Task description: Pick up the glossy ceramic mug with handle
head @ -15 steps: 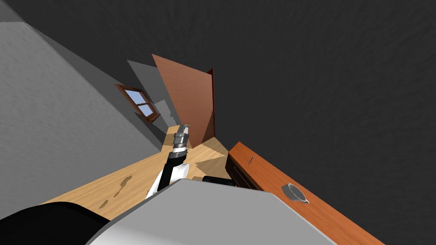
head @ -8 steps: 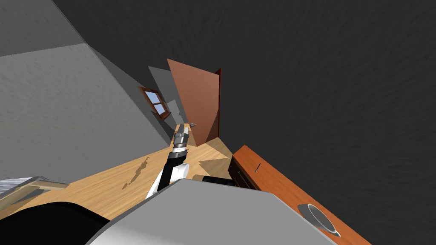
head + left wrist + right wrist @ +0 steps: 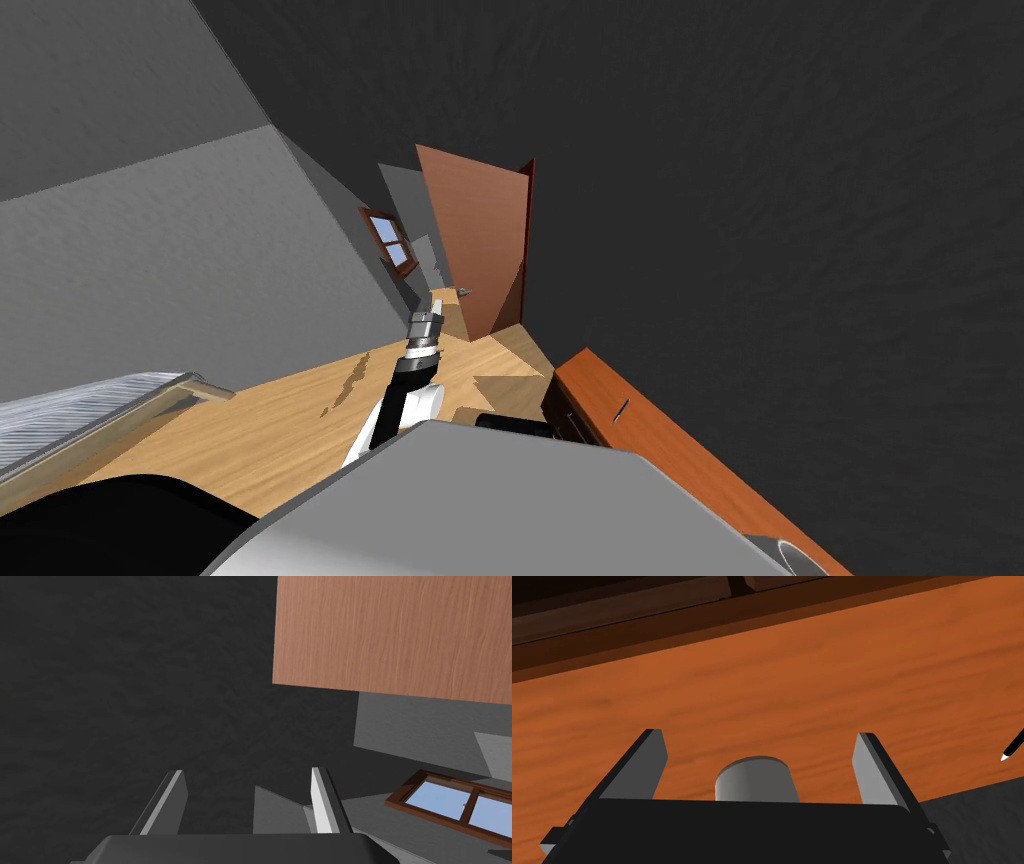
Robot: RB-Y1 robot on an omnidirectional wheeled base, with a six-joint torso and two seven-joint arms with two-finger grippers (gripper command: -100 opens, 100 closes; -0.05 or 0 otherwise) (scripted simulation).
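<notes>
Mug (image 3: 757,778), plain grey, stands on the orange-brown wooden desk (image 3: 822,676), at its near end on the robot's right. The right gripper (image 3: 758,733) hangs over it with fingers spread wide, touching nothing. A black pen (image 3: 1012,751) lies apart on the same top. The left gripper (image 3: 248,770), jaws wide and empty, points toward the far brown door (image 3: 395,631).

Between our right fingers (image 3: 872,771), light grey blades on a black body, sits the mug (image 3: 757,778), plain grey. The surface (image 3: 812,691) around it is orange-brown with darker wood grain. Beside one finger there's a black pen (image 3: 1013,747) with a white tip. Beyond our pale grey left fingers (image 3: 320,801) we see a reddish-brown grained door (image 3: 395,631), a window (image 3: 450,803) with blue panes in a dark brown frame, and a charcoal wall (image 3: 125,676).
</notes>
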